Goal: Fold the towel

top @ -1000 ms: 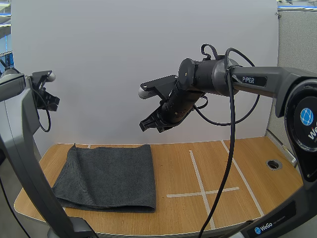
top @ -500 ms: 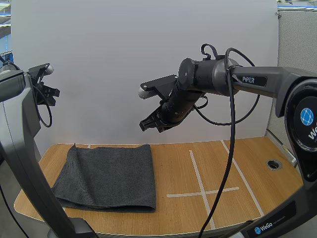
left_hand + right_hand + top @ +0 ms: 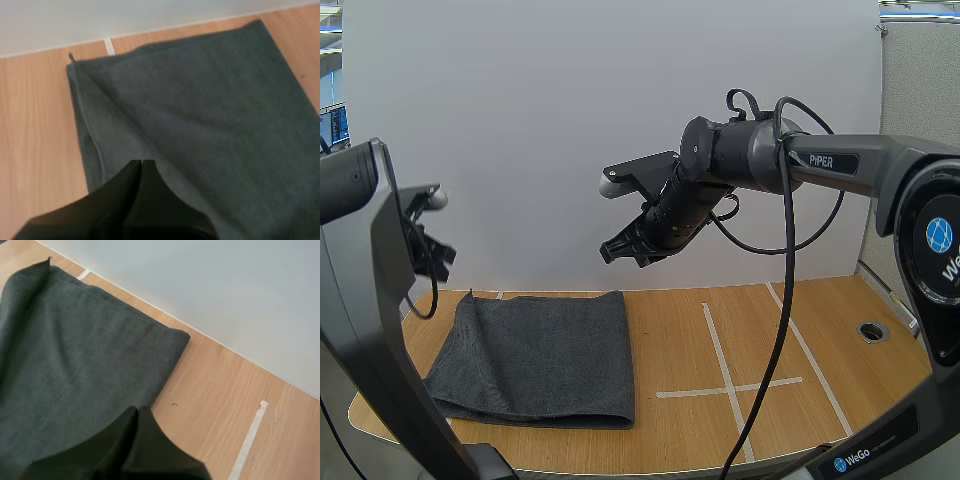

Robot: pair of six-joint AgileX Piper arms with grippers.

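Observation:
A dark grey towel [image 3: 538, 358] lies folded on the left half of the wooden table [image 3: 720, 420], its fold along the front edge. My right gripper [image 3: 620, 248] hangs high above the towel's far right corner, shut on nothing. In the right wrist view its fingers [image 3: 136, 412] lie together as one dark wedge over the towel [image 3: 75, 370]. My left gripper [image 3: 141, 162] is shut as well, raised above the towel's left edge [image 3: 85, 130], where the upper layer sits slightly back from the lower. In the high view the left wrist [image 3: 428, 250] sits low at the far left.
White tape lines [image 3: 728, 385] form a cross on the table's right half. A round hole [image 3: 872, 331] sits near the right edge. A white wall stands close behind the table.
My left arm has swung down and towards the table, its wrist dropping a little but still high above the towel's left edge. The right arm and the towel have stayed put.

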